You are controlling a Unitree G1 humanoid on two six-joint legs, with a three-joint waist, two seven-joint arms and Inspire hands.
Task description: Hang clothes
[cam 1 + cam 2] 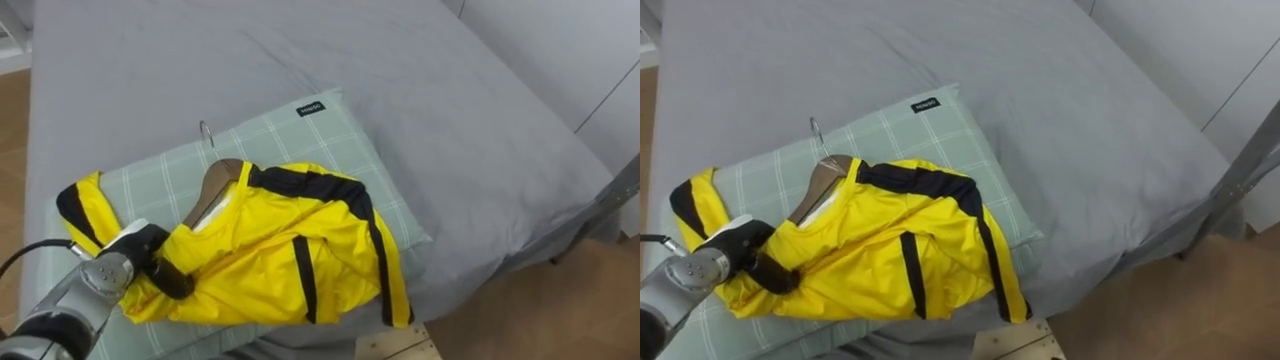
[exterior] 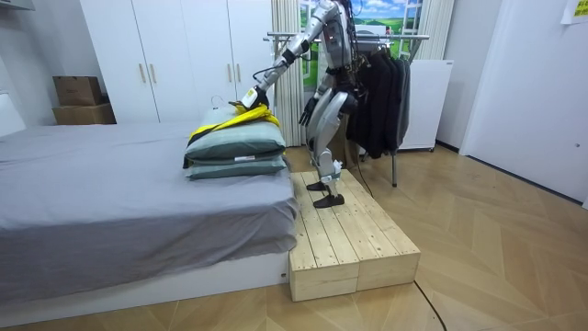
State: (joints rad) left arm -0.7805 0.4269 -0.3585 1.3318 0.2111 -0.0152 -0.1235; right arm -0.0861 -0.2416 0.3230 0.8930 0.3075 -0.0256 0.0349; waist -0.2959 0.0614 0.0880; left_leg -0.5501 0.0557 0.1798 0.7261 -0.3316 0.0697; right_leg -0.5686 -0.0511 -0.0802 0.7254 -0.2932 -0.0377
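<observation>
Left hand meets jersey on the bed. At the left of the head views, the left hand (image 1: 140,250) is seen resting on a yellow jersey (image 1: 290,250). Its dark fingers (image 1: 176,282) are drawn in narrow on a fold of cloth near one sleeve. The fold appears to be pinched, though the fingertips are partly sunk in the fabric and the grip cannot be fully made out.

The jersey is crumpled and spread across a green checked pillow (image 1: 330,140). It is bright yellow and banded in black along the shoulder, at the sleeve end and down the front. A wooden hanger (image 1: 212,190) is lodged in the neck opening. One of its shoulders is exposed and the other is covered by cloth. Its metal hook (image 1: 206,133) sticks up just beyond the collar. The pillow's near edge is cut off by the bottom of the frame. To the right, the grey bed (image 1: 450,100) is shown.

In the room view, the robot is shown standing on a wooden platform (image 2: 349,239) beside the bed, its left arm stretched to the stacked pillows. The right hand (image 2: 304,114) is hung by the hip, and its fingers are too small to be read. A clothes rack (image 2: 381,101) hung with dark garments is seen behind the robot.
</observation>
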